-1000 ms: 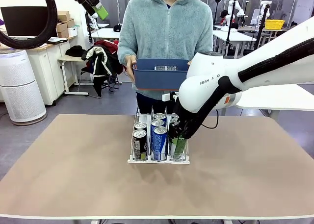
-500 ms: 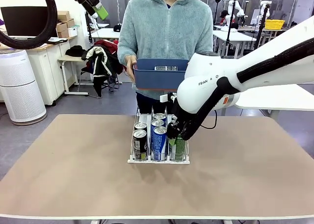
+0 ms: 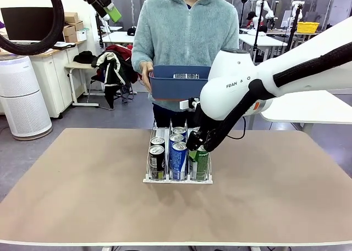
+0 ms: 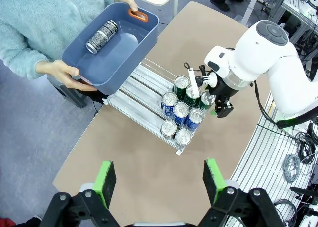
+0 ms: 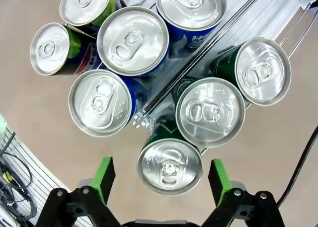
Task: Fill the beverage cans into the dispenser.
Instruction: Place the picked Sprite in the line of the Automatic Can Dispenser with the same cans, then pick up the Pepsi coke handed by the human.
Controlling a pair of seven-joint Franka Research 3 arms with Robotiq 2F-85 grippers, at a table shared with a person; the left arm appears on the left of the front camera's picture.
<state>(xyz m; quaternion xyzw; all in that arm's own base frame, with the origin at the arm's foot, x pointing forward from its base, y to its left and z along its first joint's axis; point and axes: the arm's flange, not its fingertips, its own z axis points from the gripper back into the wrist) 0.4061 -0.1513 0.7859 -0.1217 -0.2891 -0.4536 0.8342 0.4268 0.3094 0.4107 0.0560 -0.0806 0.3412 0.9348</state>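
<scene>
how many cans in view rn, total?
9. Eight cans stand in the dispenser: two in its left lane, three in the middle, three in the right. One lies in the person's blue bin.

The right arm (image 3: 236,97) is showing a rounded white shell with grey "FRAN" lettering and a small orange mark. Behind the right gripper (image 5: 161,172) a thin black cable (image 3: 243,134) is running. The right gripper and the left gripper (image 4: 159,175) are wearing green pads (image 5: 105,173) on black fingers (image 5: 74,207). The person (image 3: 187,20) is wearing a fluffy pale-teal fleece (image 3: 165,37) with long sleeves (image 3: 144,42).
</scene>
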